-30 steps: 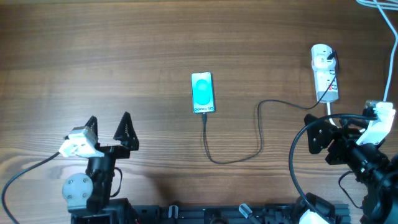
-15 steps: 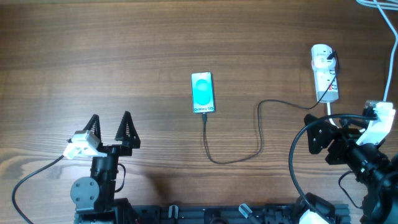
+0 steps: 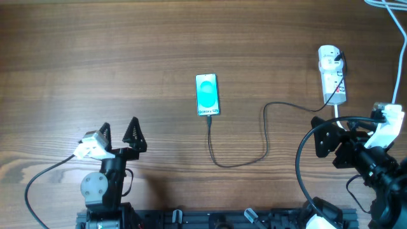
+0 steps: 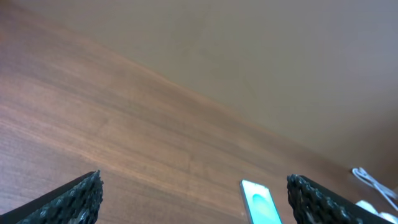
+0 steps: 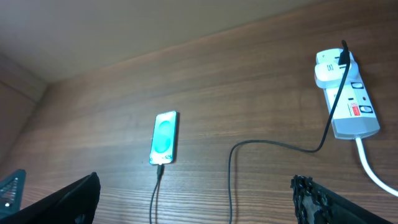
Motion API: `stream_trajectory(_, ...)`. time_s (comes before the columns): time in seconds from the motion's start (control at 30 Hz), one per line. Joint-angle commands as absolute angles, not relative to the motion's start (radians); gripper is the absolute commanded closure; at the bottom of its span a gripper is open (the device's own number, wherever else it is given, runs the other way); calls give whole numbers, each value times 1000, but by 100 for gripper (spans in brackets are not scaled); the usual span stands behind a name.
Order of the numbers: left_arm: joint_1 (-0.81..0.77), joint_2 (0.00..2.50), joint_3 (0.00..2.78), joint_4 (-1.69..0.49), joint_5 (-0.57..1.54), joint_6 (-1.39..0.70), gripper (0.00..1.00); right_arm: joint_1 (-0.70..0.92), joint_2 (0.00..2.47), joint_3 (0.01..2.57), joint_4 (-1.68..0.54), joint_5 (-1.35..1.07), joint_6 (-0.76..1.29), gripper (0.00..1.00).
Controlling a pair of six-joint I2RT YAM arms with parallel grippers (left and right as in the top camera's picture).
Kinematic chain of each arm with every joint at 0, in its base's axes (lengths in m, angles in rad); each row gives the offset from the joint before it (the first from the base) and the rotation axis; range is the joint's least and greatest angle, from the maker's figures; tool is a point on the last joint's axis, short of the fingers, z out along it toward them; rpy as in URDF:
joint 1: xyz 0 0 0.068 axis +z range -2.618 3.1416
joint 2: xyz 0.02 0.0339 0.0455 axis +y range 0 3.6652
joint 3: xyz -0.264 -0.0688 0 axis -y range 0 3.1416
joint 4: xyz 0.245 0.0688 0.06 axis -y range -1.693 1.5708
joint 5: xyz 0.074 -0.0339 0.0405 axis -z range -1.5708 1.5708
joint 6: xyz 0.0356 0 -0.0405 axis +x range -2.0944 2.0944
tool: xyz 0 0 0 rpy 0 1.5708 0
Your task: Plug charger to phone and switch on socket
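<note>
Left end effector point(image 3: 119, 125), right end effector point(image 5: 194, 179): wide, empty, well apart from phone point(image 3: 207, 95). Probable risk: shoving socket point(image 3: 331, 75), right of phone, during switch press, tugging charger point(image 3: 265, 137) loose.

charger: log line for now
charger: tip at phone bottom edge, other end in socket | left gripper: open, empty | right gripper: open, empty

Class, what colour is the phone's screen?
Bright teal; the phone shows best in the right wrist view.
</note>
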State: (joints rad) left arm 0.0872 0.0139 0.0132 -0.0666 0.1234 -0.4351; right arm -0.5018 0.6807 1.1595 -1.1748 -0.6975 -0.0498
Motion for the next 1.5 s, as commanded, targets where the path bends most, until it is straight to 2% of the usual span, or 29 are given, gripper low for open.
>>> stream_trajectory(0.0, 97, 3, 6, -69, 110, -461, 0, -503, 684, 1154, -1176, -691, -42, 0)
stream_trajectory(1.2, 97, 3, 6, -67, 110, -450, 0, -502, 683, 1153, -1176, -676, -43, 0)
stream_trajectory(1.37, 97, 3, 6, -67, 110, -450, 0, -496, 670, 1097, -1107, -648, -41, 0)
stream_trajectory(1.47, 97, 3, 6, -67, 110, -450, 0, -435, 630, 974, -971, -648, -41, 0)
